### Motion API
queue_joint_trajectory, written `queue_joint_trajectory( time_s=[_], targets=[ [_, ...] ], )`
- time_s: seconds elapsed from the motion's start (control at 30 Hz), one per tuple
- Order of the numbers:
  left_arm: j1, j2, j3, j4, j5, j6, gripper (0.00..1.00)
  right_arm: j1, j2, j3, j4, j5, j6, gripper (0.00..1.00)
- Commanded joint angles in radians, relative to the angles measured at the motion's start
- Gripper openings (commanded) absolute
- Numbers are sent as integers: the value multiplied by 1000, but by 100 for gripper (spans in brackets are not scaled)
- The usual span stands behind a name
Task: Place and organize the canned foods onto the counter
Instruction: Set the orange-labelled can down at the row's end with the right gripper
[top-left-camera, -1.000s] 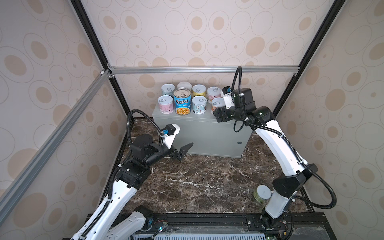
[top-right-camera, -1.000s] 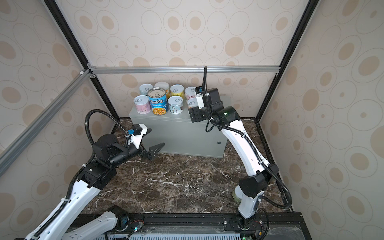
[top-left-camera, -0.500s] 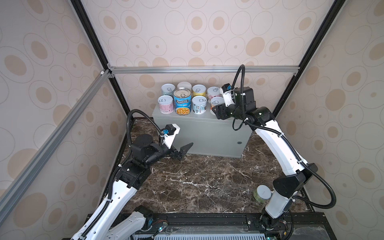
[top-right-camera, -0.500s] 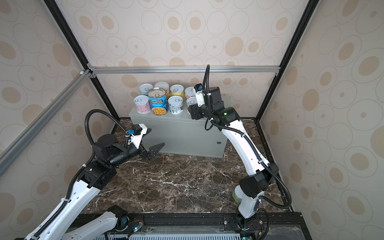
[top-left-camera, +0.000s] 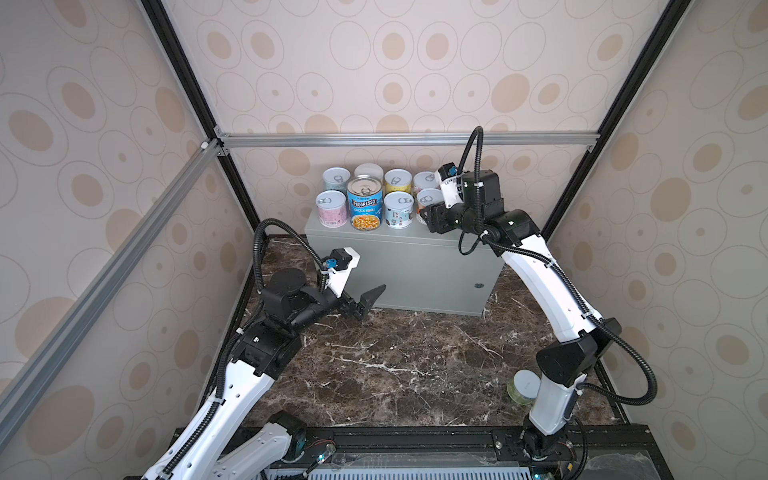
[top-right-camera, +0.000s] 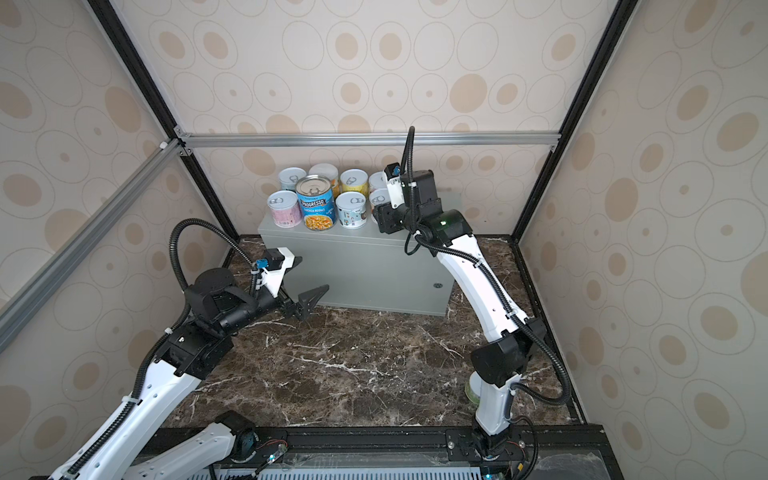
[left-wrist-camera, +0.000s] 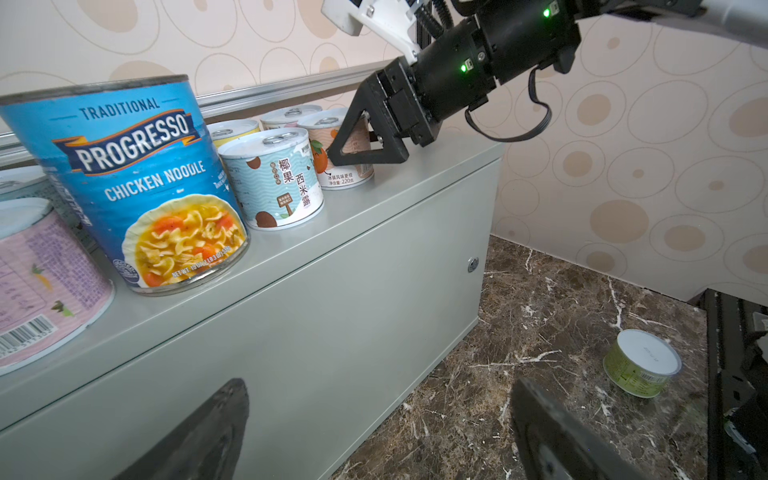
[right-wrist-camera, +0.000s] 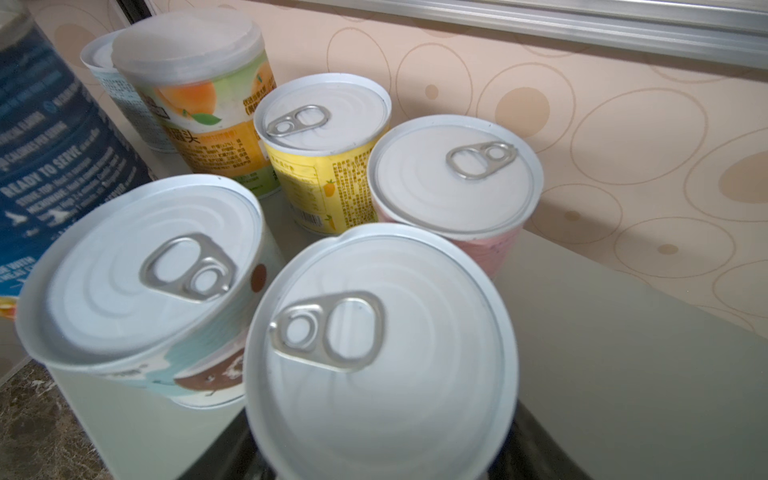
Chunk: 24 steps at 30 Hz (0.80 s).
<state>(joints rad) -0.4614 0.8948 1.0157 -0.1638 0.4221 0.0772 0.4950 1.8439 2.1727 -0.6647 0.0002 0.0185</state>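
The counter (top-left-camera: 415, 270) stands against the back wall on the marble floor (top-left-camera: 395, 353). The right arm (top-left-camera: 540, 282) reaches up over its right end; the left arm (top-left-camera: 249, 374) stays low in front of its left end. Eight cans stand upright on the counter's left half in two rows of four, close together. The soup can (top-left-camera: 365, 203) is second from the left in the front row. The end can (left-wrist-camera: 347, 178), at that row's right end, rests on the counter. The right gripper (top-left-camera: 426, 210) has its jaws pressed to this can's two sides. A green can (left-wrist-camera: 642, 363) sits on the floor by the right arm's base. The left gripper (top-left-camera: 372, 303) hangs near the counter's front, jaws spread wide and holding nothing.
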Motion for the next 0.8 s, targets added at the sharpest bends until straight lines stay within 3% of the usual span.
queue_joint_trajectory(
  time_s=[0.0, 0.77],
  targets=[
    [-8, -9, 30, -3, 2, 33, 98, -10, 18, 24, -7, 10, 8, 66],
    [-8, -9, 32, 1, 15, 28, 98, 5, -118, -168, 53, -56, -1, 65]
  ],
)
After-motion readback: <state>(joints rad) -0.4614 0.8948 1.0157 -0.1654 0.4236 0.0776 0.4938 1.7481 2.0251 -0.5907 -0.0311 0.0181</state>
